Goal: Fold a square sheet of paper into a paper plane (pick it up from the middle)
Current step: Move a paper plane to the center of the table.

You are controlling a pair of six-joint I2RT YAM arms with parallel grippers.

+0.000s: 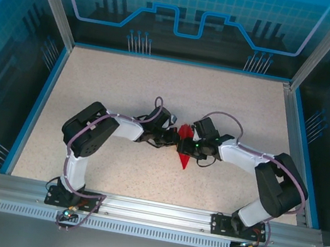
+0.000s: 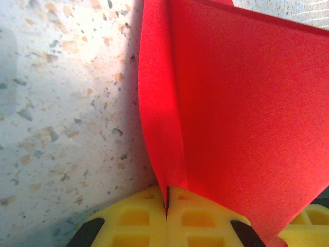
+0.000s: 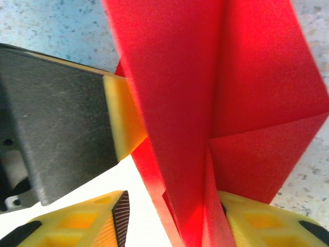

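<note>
From above, the two wrists crowd together mid-table (image 1: 127, 85) and cover most of the paper (image 1: 183, 157). A red tip pokes out toward the near edge, and I can't read the folds from there. Up close, the sheet runs off the top of both wrist views, and both sets of fingers are cut off at the bottom. The left gripper (image 2: 167, 206) is clamped tight on the paper's lower edge, its yellow pads (image 2: 136, 218) pressed together with the red standing up out of them. The right gripper (image 3: 172, 226) straddles the folded paper with its jaws apart: one pad (image 3: 267, 224) lies against the red, and a bright gap shows beside the other pad (image 3: 77, 224). The left gripper's grey finger (image 3: 56, 118) touches the paper from the side.
</note>
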